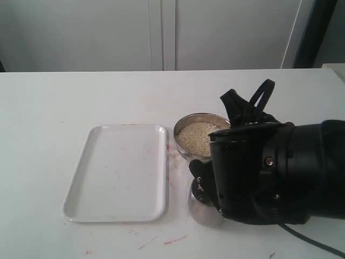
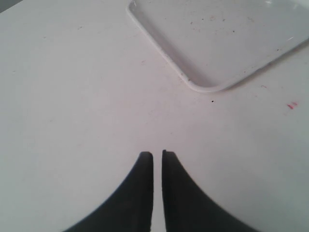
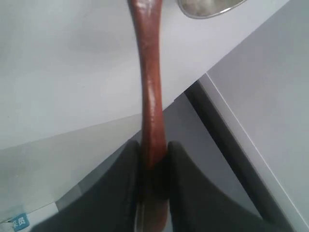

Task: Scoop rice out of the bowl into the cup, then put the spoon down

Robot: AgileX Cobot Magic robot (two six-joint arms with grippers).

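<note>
Spoon (image 3: 149, 72) handle pinched by R gripper (image 3: 153, 152), jaws just handle-wide. L gripper (image 2: 157, 154) near-closed, empty, above table (image 2: 72, 96).

**Setting: robotics lab bench**

We log this as a lab or test room. A bare white surface (image 1: 54, 108) carries stray red marks (image 1: 175, 239), plain pale cabinet doors (image 1: 81, 32) stand behind it, and a black robot arm (image 1: 302, 167) with a trailing cable (image 1: 312, 244) reaches over it.
</note>
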